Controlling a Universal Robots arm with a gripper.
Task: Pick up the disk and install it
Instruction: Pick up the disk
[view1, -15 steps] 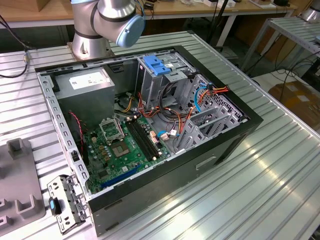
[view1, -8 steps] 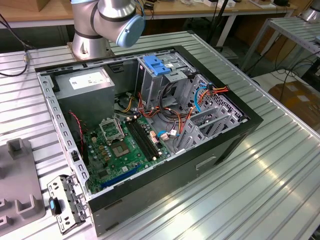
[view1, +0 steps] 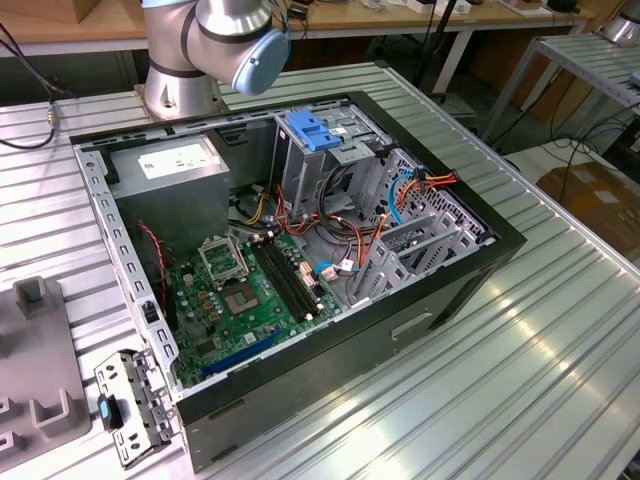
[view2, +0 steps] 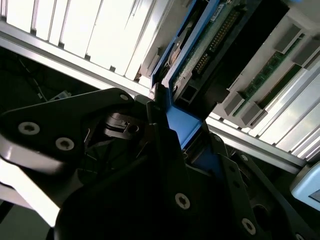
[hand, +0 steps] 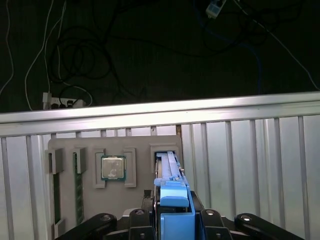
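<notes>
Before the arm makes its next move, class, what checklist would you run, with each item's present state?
1. Gripper lined up on the disk's blue bracket: ok.
2. Hold on the disk secure: cannot tell.
3. Disk on edge in the grey tray's slot: ok.
4. Computer case open on top: ok.
5. Coloured cables clear of the metal cage: not ok, they drape over it.
</notes>
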